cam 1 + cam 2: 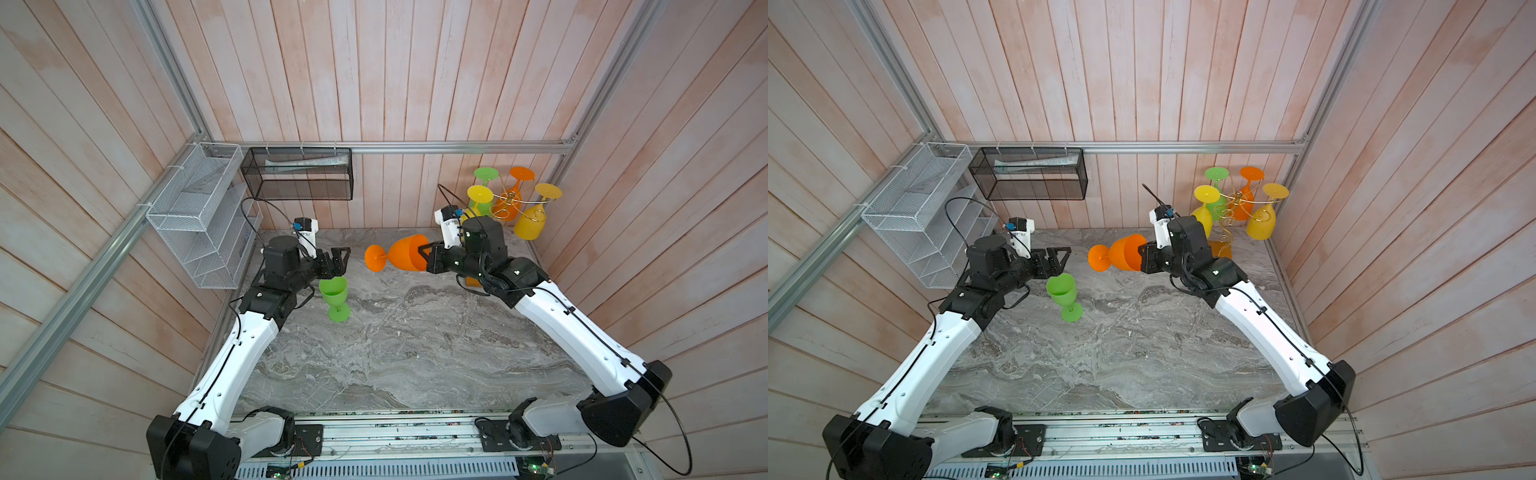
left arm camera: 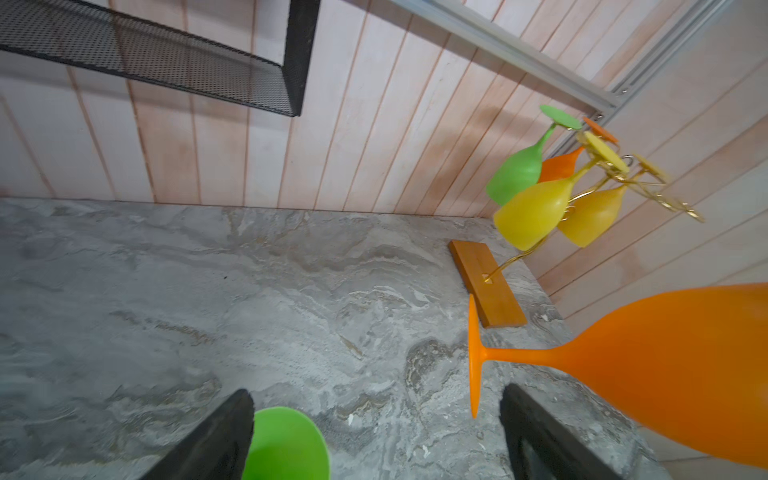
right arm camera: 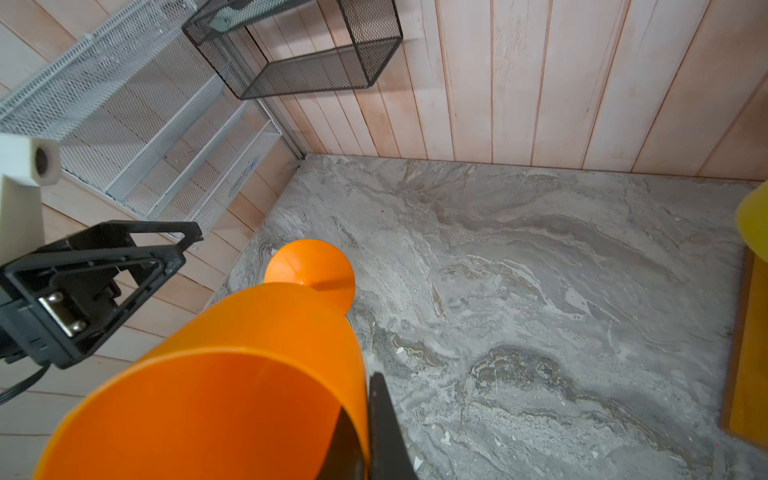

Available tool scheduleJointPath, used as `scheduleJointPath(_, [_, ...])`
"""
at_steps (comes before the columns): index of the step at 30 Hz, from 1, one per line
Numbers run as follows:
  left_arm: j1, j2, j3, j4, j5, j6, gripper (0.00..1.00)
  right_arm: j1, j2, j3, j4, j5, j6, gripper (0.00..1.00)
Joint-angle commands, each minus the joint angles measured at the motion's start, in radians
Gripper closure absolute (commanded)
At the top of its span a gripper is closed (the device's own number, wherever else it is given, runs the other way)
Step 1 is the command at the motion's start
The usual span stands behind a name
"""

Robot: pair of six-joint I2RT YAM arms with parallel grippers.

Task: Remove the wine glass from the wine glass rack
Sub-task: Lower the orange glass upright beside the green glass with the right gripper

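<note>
right gripper (image 1: 424, 252): clamped on orange wine glass (image 1: 402, 254) rim | left gripper (image 1: 341, 261): jaws spread wide, nothing held | glass: judged light, rigid, slippery; bowl wall is best pinched

A black wire-mesh basket (image 1: 297, 174) hangs on a back wall of pale pink wooden planks (image 1: 374, 83). Its top edge is level with a horizontal aluminium rail (image 1: 457, 146) that runs on past it along the wall. In the upper part of the black basket lies a pale flat packet (image 1: 305, 162), its print too small to read. Just beside the black basket, round the corner, a white wire-mesh basket (image 1: 195, 216) with several tiers hangs on the side wall. Below the black basket spreads a grey marbled tabletop (image 1: 395, 353).
</note>
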Motion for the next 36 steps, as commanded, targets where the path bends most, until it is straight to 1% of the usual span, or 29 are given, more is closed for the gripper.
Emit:
scheduleJointPath(1, [0.01, 0.004, 0.028, -0.098, -0.151, 0.052, 0.05, 0.042, 0.059, 0.073, -0.132, 0.054, -0.047, 1.0])
scheduleJointPath(5, [0.016, 0.013, 0.018, -0.133, -0.228, 0.061, 0.05, 0.091, 0.146, 0.143, -0.216, 0.085, -0.074, 1.0])
scheduleJointPath(8, [0.026, 0.013, 0.003, -0.141, -0.26, 0.056, 0.05, 0.12, 0.213, 0.193, -0.279, 0.115, -0.091, 1.0])
scheduleJointPath(15, [0.061, -0.011, -0.004, -0.153, -0.235, 0.045, 0.05, 0.157, 0.373, 0.322, -0.417, 0.148, -0.123, 1.0])
scheduleJointPath(20, [0.085, -0.048, -0.05, -0.147, -0.201, 0.05, 0.05, 0.19, 0.493, 0.44, -0.521, 0.209, -0.135, 1.0])
scheduleJointPath(23, [0.095, -0.061, -0.082, -0.135, -0.18, 0.05, 0.05, 0.199, 0.562, 0.512, -0.578, 0.21, -0.128, 1.0])
scheduleJointPath(29, [0.098, -0.075, -0.138, -0.073, -0.136, 0.054, 0.05, 0.219, 0.682, 0.651, -0.644, 0.214, -0.127, 1.0])
scheduleJointPath(33, [0.1, -0.081, -0.147, -0.063, -0.135, 0.065, 0.05, 0.229, 0.75, 0.734, -0.69, 0.234, -0.13, 1.0])
scheduleJointPath(36, [0.105, -0.094, -0.157, -0.054, -0.134, 0.065, 0.05, 0.233, 0.788, 0.768, -0.711, 0.244, -0.133, 1.0])
